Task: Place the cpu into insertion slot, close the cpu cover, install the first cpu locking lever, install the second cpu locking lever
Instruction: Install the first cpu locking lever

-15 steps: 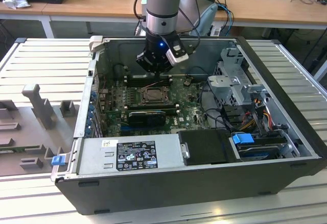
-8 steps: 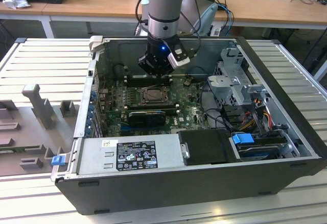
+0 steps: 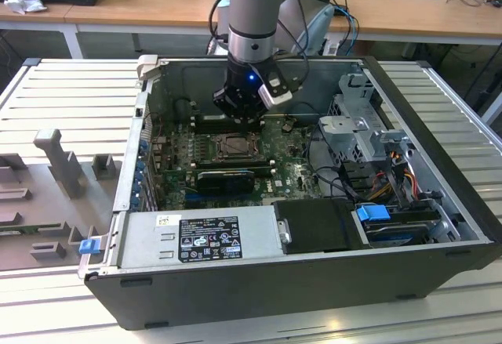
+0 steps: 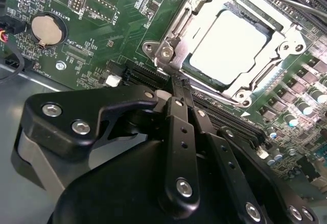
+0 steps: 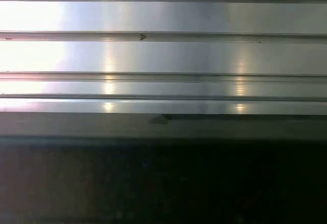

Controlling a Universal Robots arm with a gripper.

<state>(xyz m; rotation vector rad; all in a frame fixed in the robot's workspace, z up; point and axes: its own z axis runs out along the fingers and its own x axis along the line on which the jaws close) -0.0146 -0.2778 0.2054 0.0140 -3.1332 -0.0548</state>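
Now my gripper [image 4: 176, 89], pinched thin and holding nothing, sits by the cpu cover [image 4: 204, 22] lying over the cpu [image 4: 230, 43].

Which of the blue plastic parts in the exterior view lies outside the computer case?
The small blue clip at the case's outer corner, on the exterior view's left; the larger blue part sits inside.

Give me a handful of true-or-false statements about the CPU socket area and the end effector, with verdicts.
1. The cpu sits in the insertion slot. True.
2. The cpu cover lies over the cpu. True.
3. The end effector grips the cpu. False: its fingers are closed together, empty, beside the socket.
4. The coin battery lies inside the socket. False: it sits elsewhere on the green board.
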